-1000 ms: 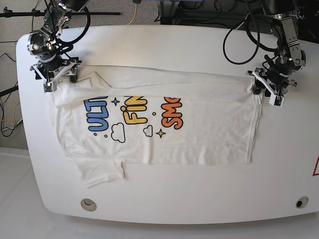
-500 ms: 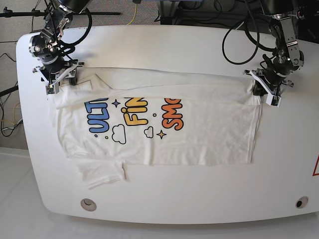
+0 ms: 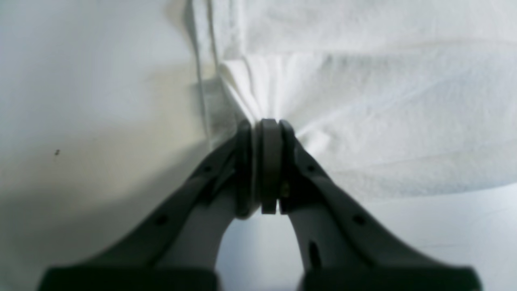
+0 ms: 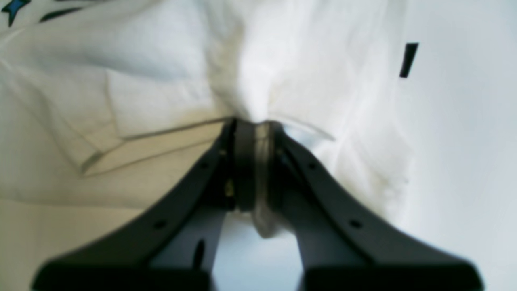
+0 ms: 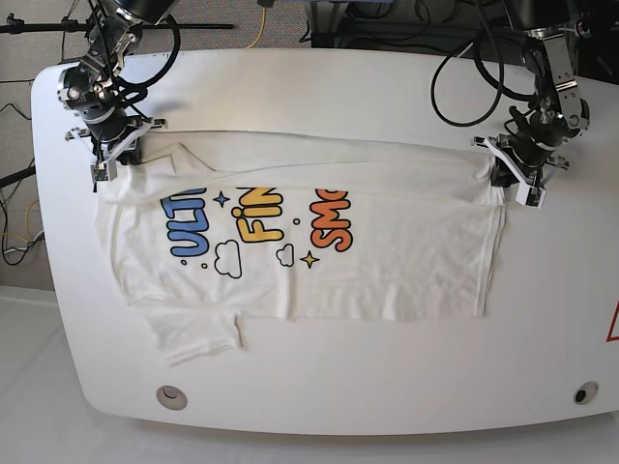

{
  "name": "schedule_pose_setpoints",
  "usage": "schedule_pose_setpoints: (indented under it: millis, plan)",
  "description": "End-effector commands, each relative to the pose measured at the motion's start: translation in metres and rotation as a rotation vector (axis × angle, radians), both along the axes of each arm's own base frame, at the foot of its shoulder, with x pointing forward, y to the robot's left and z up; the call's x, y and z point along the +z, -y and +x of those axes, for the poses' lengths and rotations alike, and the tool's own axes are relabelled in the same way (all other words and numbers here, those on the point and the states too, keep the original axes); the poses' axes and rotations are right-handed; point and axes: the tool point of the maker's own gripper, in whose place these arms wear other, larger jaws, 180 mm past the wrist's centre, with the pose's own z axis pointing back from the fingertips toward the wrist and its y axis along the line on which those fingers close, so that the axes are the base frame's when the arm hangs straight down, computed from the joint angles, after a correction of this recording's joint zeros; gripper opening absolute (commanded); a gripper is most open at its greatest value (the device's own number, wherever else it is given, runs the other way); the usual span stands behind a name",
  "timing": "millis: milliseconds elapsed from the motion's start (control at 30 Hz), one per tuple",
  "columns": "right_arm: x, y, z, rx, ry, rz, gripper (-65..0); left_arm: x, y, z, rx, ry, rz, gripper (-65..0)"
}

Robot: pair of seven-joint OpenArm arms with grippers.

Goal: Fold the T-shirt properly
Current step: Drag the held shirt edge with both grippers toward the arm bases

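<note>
The white T-shirt (image 5: pixel 387 261) lies flat across the table, lettering up, with its far edge folded toward the middle. At the shirt's far right corner in the base view, my left gripper (image 5: pixel 510 176) is shut on a bunched pinch of the T-shirt (image 3: pixel 383 101), the cloth fanning out from the left gripper (image 3: pixel 266 123). My right gripper (image 5: pixel 108 159) is at the far left corner by the sleeve. In its wrist view the right gripper (image 4: pixel 252 123) is shut on gathered folds of the T-shirt (image 4: pixel 161 81).
The white table (image 5: pixel 319 97) has a round hole (image 5: pixel 171 396) near its front left and another hole (image 5: pixel 583 393) at front right. Black cables (image 5: pixel 464 87) hang behind the left arm. A red marking (image 5: pixel 612 324) sits at the right edge.
Both grippers have closed on the shirt's far corners. The right gripper drew slightly back, and the cloth near the left sleeve shifted with it.
</note>
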Motion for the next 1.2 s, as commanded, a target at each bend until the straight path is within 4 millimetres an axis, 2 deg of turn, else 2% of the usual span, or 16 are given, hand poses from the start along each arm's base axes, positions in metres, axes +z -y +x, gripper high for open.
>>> schedule_pose_setpoints:
  millis: [0, 100, 167, 433, 600, 900, 1033, 1167]
  plan:
    - [0.006, 0.012, -0.007, -0.011, -0.012, -0.050, -65.0, -0.010, -0.009, -0.015, 0.003, -0.074, 0.046, -65.0]
    - [0.006, 0.012, -0.015, -0.009, -0.024, -0.060, -65.0, -0.012, -0.010, -0.022, 0.003, -0.085, 0.050, -65.0]
    - [-0.001, 0.012, -0.027, -0.008, -0.055, -0.061, -65.0, -0.016, -0.012, -0.035, 0.000, -0.115, 0.055, -65.0]
    - [-0.006, 0.013, -0.042, -0.010, -0.085, -0.066, -65.0, -0.016, -0.010, -0.051, -0.012, -0.127, 0.066, -64.0]
    - [-0.009, 0.007, -0.044, -0.006, -0.089, -0.049, -64.9, -0.017, -0.006, -0.057, -0.020, -0.130, 0.059, -64.3]
    - [-0.005, 0.009, -0.042, -0.009, -0.075, -0.052, -55.9, -0.007, 0.002, -0.065, -0.041, -0.100, 0.066, -61.3]
    - [-0.006, 0.009, -0.042, -0.009, -0.076, -0.051, -55.4, -0.001, 0.004, -0.065, -0.052, -0.086, 0.077, -57.1]
    - [-0.006, 0.006, -0.040, -0.009, -0.068, -0.032, -56.7, 0.004, 0.005, -0.071, -0.066, -0.089, 0.100, -55.9]
